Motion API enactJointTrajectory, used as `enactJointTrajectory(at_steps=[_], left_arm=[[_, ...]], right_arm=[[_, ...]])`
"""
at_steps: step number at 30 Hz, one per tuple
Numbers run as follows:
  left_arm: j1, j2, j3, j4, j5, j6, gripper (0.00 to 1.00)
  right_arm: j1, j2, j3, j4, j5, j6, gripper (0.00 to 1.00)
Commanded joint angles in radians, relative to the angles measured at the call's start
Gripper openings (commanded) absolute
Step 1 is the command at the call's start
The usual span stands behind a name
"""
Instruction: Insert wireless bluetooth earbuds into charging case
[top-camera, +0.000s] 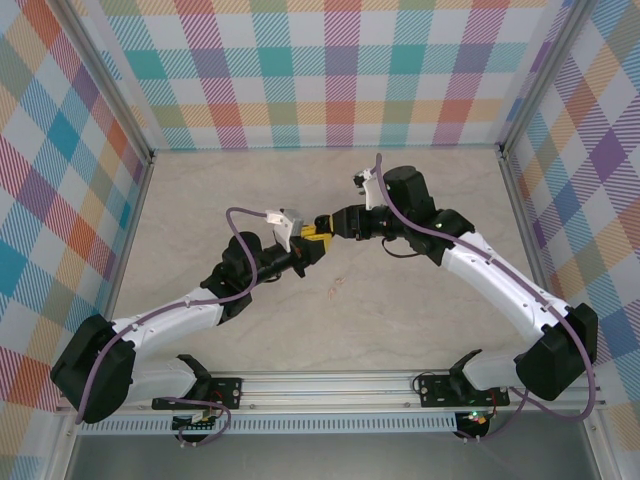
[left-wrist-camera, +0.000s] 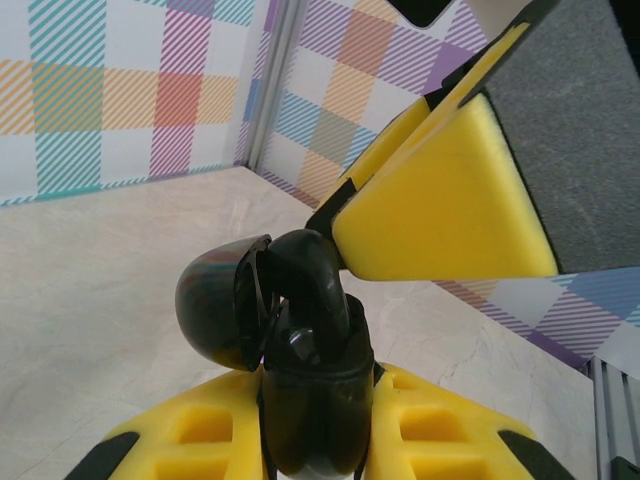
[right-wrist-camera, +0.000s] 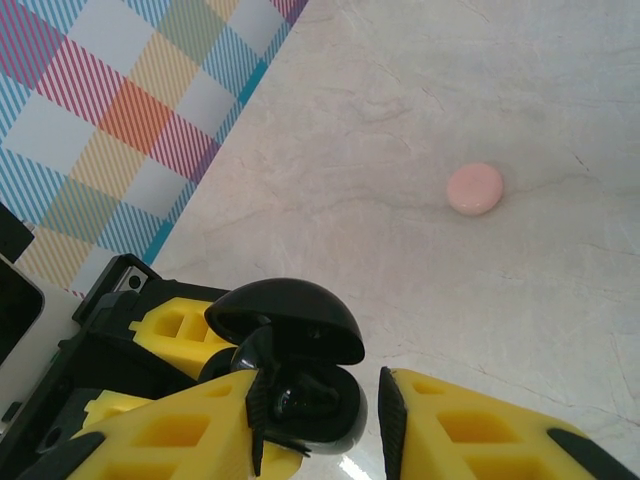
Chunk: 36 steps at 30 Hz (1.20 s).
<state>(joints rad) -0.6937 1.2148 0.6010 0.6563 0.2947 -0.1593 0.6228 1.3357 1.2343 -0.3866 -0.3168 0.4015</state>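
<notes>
Now the black charging case (left-wrist-camera: 300, 370), lid (left-wrist-camera: 215, 300) open at 9 o'clock, holds an earbud (left-wrist-camera: 312, 275); left hand (left-wrist-camera: 315, 440) clamps it, right hand (right-wrist-camera: 320, 400) half-open around it.

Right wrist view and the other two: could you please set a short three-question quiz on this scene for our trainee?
1. True or false: the pink puck sits between a gripper's fingers.
2. Which gripper clamps the black clamshell?
3. The black clamshell's domed lid is: A) open, B) shut, C) missing.
Key: 1 false, the pink puck lies alone on the table. 2 the left gripper. 3 A.
</notes>
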Motion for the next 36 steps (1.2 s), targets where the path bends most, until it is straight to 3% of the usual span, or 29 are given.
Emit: enactJointTrajectory(at_steps=[1,27,36], left_arm=[[-0.016,-0.017,0.032,0.032,0.036,0.024,0.12],[-0.016,-0.026,0.022,0.040,0.076,0.038,0.12],[-0.016,-0.036,0.011,0.010,-0.004,0.042,0.12]], right_arm=[[0.006,-0.009,0.034,-0.009,0.006,-0.023,0.38],[0.006,0.029,0.069,-0.068,-0.029,-0.053,0.47],[0.006,-0.024,0.055,-0.080,0.091,-0.038,0.48]])
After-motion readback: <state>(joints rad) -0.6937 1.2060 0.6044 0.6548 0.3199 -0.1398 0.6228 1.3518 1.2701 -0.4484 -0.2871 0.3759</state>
